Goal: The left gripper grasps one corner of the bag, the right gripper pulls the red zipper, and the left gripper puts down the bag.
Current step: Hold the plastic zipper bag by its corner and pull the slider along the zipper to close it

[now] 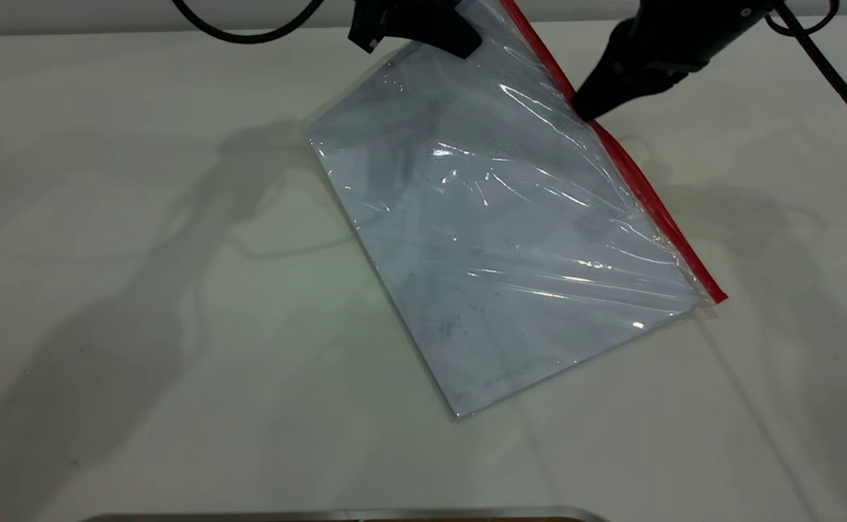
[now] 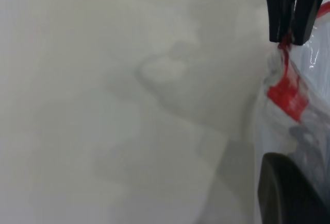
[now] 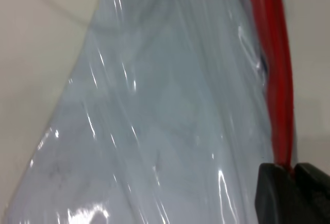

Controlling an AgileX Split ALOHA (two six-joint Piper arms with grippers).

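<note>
While the black left claw (image 2: 286, 37) pinches the red-trimmed corner (image 2: 285, 87) of the large clear bluish plastic bag (image 1: 496, 239), lifting it, the black right claw (image 1: 587, 109) clamps the thin red zipper strip (image 1: 648, 199), the bag's lower edge resting on the pale worktop (image 1: 141, 290).

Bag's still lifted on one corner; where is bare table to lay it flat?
Bare table lies left of the bag and along the near edge. Crowded at the far side: left gripper pinches the corner, right gripper on the red zipper.
</note>
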